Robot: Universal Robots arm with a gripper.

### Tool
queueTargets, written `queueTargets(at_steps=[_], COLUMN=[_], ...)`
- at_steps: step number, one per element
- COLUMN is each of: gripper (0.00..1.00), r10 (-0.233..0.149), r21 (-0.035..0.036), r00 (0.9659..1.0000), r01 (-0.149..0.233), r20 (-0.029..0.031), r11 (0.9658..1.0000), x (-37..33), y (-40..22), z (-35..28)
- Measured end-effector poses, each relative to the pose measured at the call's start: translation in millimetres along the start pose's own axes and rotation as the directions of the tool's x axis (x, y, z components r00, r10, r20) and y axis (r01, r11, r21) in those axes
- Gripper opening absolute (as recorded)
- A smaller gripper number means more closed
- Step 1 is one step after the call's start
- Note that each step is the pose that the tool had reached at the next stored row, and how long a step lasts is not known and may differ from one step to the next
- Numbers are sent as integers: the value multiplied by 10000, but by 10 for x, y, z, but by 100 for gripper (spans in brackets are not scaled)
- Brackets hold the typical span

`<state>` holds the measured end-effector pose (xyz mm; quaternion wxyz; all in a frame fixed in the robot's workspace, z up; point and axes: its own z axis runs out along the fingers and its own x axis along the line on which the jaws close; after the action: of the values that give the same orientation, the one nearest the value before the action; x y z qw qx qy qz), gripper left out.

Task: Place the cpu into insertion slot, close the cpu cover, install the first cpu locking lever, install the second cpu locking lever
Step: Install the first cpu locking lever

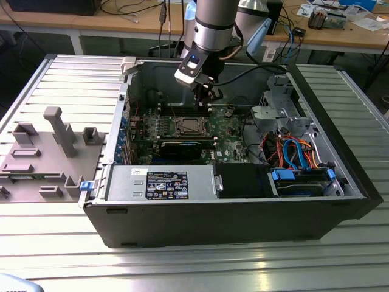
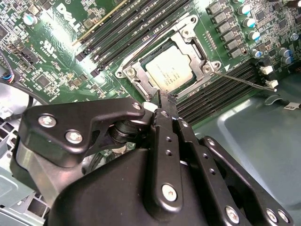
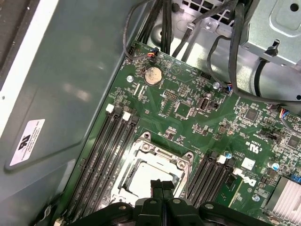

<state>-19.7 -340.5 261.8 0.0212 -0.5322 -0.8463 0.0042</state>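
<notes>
Exterior view: an open computer case [image 1: 243, 213] lies on a slatted metal table [image 1: 61, 255], with the single arm reaching down into it. All positions below are given from the insertion slot [image 2: 128, 71].

Green motherboard [image 3: 188, 127]: surrounds the slot on all sides, with long black memory slots [image 3: 101, 155] flanking it.

The cpu cover [image 2: 157, 49]: lying flat on the slot, framing the chip.

The cpu [image 2: 170, 70]: seated inside the slot, metal top showing through the cover's cut-out.

Locking lever [image 2: 240, 79]: a thin wire rod, long axis running outward from one slot corner across the memory slots. Whether it is latched, I cannot tell.

Gripper [image 2: 165, 98]: fingers pressed together, nothing between them. The tip stands at the slot's edge, just beside the cover, so the chip lies directly ahead of the fingertips. Contact with the cover cannot be confirmed.

Markings: a white sticker [image 3: 26, 141] on the case wall beside the slot and a black label [image 1: 167, 184] on the power supply, well apart from it. White lettering is printed on the board. None transcribed.
</notes>
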Motion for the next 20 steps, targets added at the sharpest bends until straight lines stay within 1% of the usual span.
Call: queueTargets(at_steps=[9, 16, 20], gripper=[11, 11, 11], r10=[-96, -317, -379], r21=[2, 9, 12], r00=[10000, 9995, 9993], r01=[96, 317, 379], r20=[3, 9, 11], r11=[10000, 9995, 9993], x=[0, 0, 0], y=[0, 0, 0], z=[0, 0, 0])
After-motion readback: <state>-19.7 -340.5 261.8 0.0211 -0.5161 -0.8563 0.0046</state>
